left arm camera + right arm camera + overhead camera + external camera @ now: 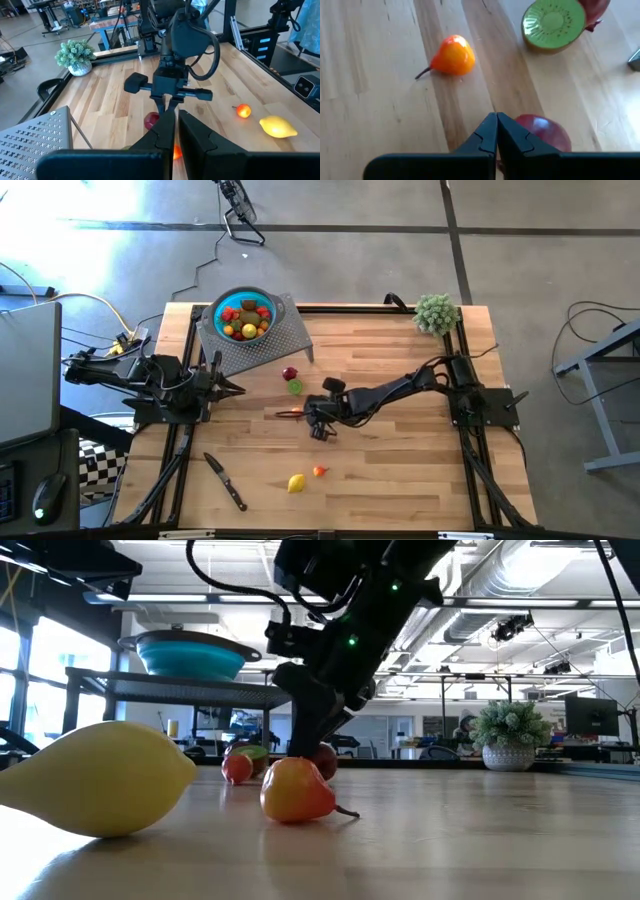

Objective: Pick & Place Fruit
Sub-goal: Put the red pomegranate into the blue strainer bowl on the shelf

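A teal bowl (240, 315) with several small fruits stands on a perforated metal stand (270, 340) at the far left. Loose fruit lies mid-table: a dark red one (290, 373), a kiwi half (295, 387), an orange pear-shaped one (452, 55) and a red one (545, 137). A lemon (296, 483) and a small orange-red fruit (320, 471) lie nearer the front edge. My right gripper (496, 131) is shut, slanting down at the table, with the red fruit right beside its fingers. My left gripper (176, 127) is shut and holds nothing, raised at the left. My right gripper holds nothing. Its shut fingers (517, 142) stand close against the side of the red fruit (540, 131), which rests on the table. The finger hides the place where they meet, so I cannot tell whether it touches the fruit.
A black-handled knife (225, 480) lies near the front left. A fuzzy green plant ball (436, 312) sits at the far right corner. Black frame rails (478, 460) run along the table's sides. Bare wood spreads at the middle right.
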Tool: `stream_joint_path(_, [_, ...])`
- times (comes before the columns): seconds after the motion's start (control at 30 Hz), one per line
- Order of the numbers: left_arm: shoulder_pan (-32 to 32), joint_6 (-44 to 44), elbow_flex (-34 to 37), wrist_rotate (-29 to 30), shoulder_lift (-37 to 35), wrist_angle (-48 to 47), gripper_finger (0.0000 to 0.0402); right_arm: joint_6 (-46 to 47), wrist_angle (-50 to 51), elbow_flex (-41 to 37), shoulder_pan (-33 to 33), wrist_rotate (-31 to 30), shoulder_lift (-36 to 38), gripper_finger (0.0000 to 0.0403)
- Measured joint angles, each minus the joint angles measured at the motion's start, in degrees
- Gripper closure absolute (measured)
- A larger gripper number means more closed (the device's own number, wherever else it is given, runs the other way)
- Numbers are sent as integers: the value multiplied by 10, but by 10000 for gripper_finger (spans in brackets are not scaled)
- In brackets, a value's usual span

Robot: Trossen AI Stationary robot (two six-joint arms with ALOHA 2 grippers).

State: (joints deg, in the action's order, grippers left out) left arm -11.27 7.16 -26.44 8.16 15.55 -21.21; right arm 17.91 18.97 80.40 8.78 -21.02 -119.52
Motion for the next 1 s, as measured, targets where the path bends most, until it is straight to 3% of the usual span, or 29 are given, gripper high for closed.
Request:
stream_joint_path(0.33, [0,0,0,0,0,0,382,-57,-38,0,19,1,45,401])
stream_joint_path(0.7, [0,-3,0,-1,0,0,382,-42,82,0,21,4,139,401])
stream_joint_path(1.0, [0,-2,0,-1,0,0,382,-32,95,0,19,2,148,388])
